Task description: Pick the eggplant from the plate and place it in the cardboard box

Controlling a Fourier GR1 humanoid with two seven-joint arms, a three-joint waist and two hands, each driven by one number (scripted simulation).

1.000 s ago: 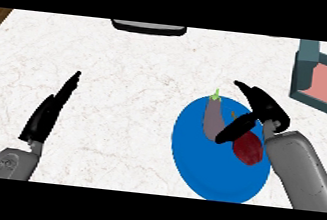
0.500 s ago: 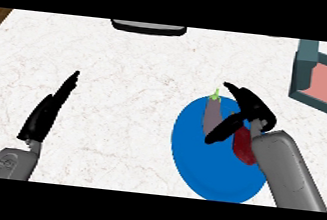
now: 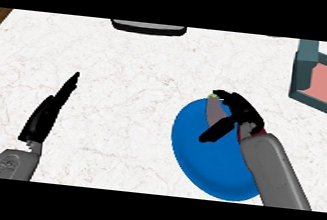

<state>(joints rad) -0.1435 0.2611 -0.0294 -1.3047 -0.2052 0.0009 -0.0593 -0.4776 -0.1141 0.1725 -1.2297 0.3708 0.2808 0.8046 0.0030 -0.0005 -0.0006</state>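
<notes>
Far to the left of the blue plate point(image 3: 213, 160), the left hand point(image 3: 46, 115) is resting over the white marble tabletop point(image 3: 132, 78), its fingers straight, released and holding nothing; it is staying clear of the plate, presumably because the pick is a one-handed job for the other arm. Beyond the plate and to its left, at the tabletop's far edge, a dark tray-like object point(image 3: 148, 27) is lying, only partly in view.

On the plate's far part, the eggplant point(image 3: 215, 110) is lying with its green stem tip pointing away from the robot. The right hand point(image 3: 234, 120) is reaching in over the plate's right side, and its fingers are curling round the eggplant, thumb on one flank and fingers on the other, hiding much of the body. Whether the eggplant is lifting off the plate cannot be told; it appears to be touching it.

Beyond the plate and to its right, the cardboard box point(image 3: 318, 78) is standing well apart, its open pink interior facing up to receive the eggplant, so a carry away and rightward is likely needed.
</notes>
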